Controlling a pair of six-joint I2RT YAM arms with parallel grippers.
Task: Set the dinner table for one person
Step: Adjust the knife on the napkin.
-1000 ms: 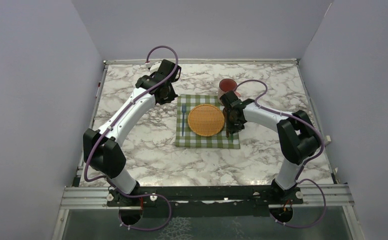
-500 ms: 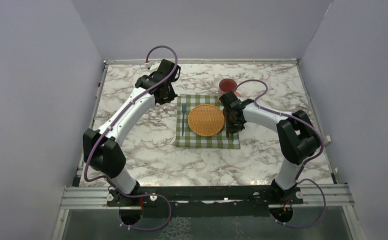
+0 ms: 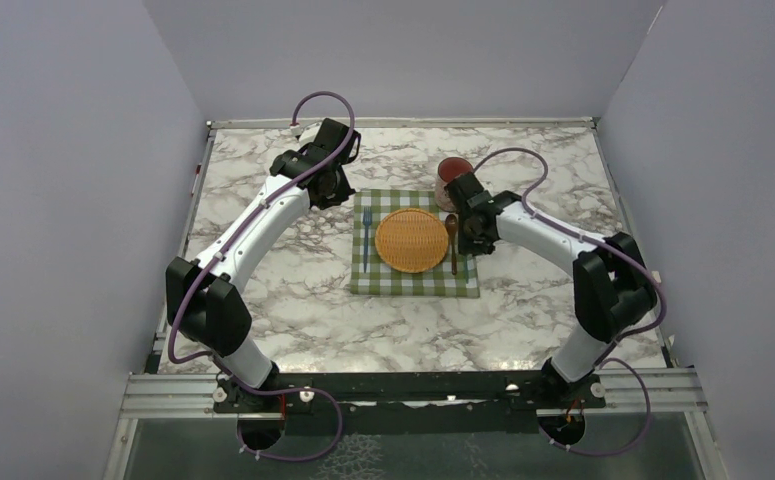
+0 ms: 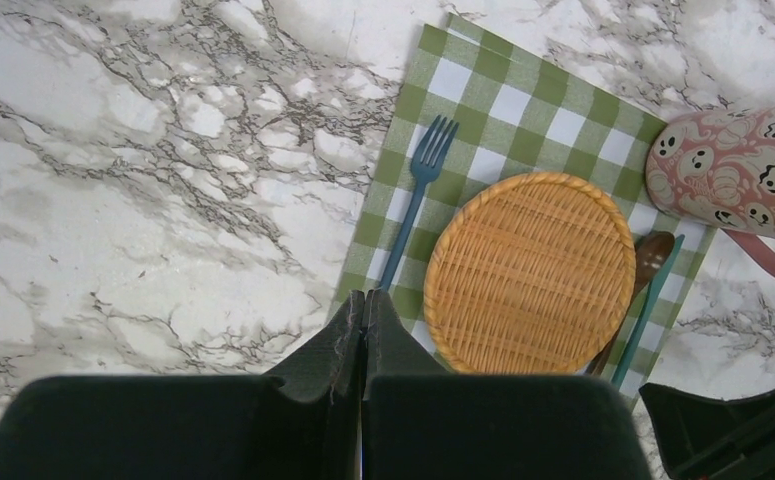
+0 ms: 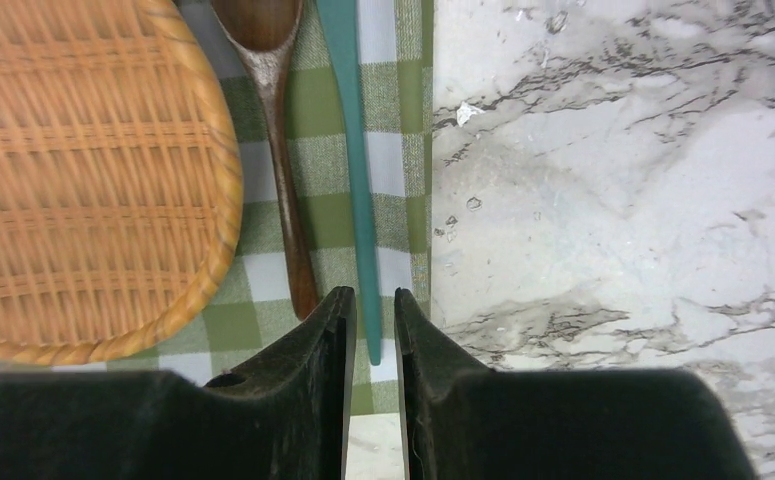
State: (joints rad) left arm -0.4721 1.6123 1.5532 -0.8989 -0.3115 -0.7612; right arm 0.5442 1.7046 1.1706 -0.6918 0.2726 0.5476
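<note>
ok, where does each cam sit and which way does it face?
Top external: above, behind the bases, looking down on the marble table; both arms show.
Left wrist: looks down on fork, wicker plate, mug; shut left gripper at bottom.
Right wrist: low over spoon and teal utensil; right gripper slightly open.
Shared: wicker plate.

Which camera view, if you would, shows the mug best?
The left wrist view: the mug shows its pink ghost pattern and handle, though cut off at the frame's edge. The top external view shows it small and reddish. The right wrist view does not show it.
</note>
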